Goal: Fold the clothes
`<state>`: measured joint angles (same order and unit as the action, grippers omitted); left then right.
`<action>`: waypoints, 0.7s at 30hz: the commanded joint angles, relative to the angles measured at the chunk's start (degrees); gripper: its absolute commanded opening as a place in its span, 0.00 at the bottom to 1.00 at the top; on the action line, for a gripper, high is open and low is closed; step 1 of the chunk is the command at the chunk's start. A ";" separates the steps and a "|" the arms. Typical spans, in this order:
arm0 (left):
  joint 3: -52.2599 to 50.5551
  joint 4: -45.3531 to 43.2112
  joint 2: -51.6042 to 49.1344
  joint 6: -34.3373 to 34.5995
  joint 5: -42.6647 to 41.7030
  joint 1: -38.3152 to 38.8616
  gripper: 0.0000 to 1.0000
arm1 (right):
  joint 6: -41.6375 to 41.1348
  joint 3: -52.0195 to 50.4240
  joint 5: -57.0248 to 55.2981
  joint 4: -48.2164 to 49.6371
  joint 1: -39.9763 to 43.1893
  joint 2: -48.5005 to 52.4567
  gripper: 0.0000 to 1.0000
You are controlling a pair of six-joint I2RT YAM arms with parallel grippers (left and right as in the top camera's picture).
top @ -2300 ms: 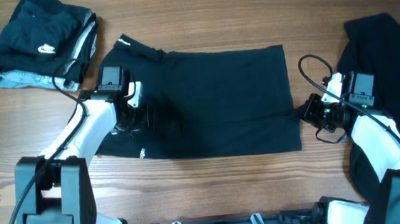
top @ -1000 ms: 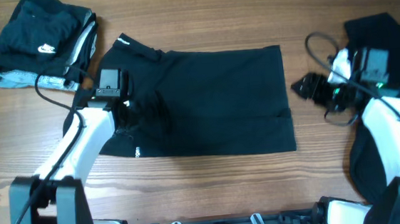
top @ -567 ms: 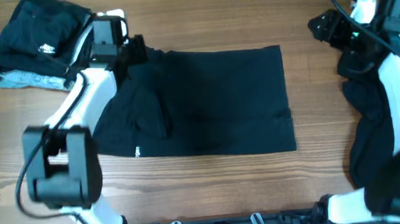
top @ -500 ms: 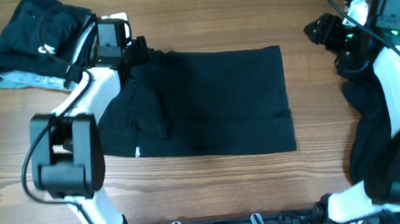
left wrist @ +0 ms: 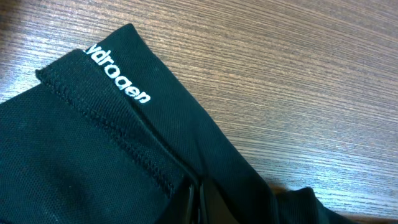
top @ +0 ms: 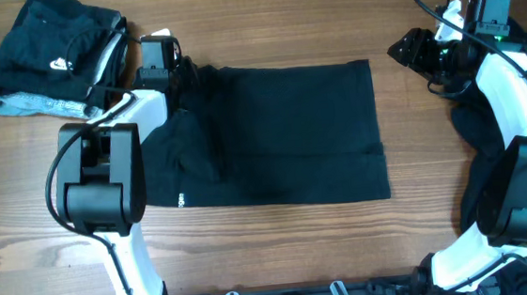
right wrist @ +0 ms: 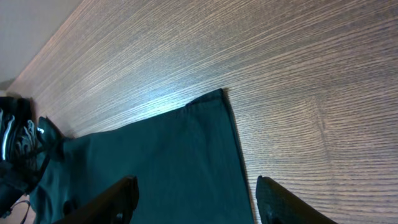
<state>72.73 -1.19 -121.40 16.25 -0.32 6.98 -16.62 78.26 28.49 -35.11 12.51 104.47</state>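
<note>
A black garment (top: pixel 281 132) lies spread flat mid-table. My left gripper (top: pixel 181 79) sits at its far left corner, shut on the hem beside white lettering (left wrist: pixel 118 78); the jaws (left wrist: pixel 198 200) pinch dark fabric between them. My right gripper (top: pixel 408 49) hovers open over bare wood, just right of the garment's far right corner (right wrist: pixel 217 96). Its fingers (right wrist: pixel 118 196) stand wide apart with nothing between them.
A folded pile of clothes (top: pixel 54 56), black with a white swoosh (top: pixel 61 62) and a grey-blue piece beneath, sits at the far left. Another black heap (top: pixel 513 147) lies along the right edge under my right arm. The wooden table (top: pixel 281 250) shows in front.
My left gripper moved from the garment's left side up to its far left corner and shut on the hem. My right arm swung to the far right, then eased toward the far right corner.
</note>
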 commanded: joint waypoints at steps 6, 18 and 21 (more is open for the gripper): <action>1.55 7.85 14.23 0.90 -0.22 -1.38 0.04 | 3.17 -1.40 -5.35 9.03 -0.44 3.10 0.64; 1.55 19.15 19.67 0.70 -0.24 -1.38 0.04 | 1.46 -1.40 -4.15 20.37 -6.29 18.08 0.56; 1.55 21.31 20.59 0.70 -0.26 -1.38 0.04 | 1.60 -1.40 -2.97 19.56 -7.96 18.23 0.47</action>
<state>74.00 18.96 -103.28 16.69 -0.32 5.87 -15.16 77.17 24.08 -15.09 6.37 121.40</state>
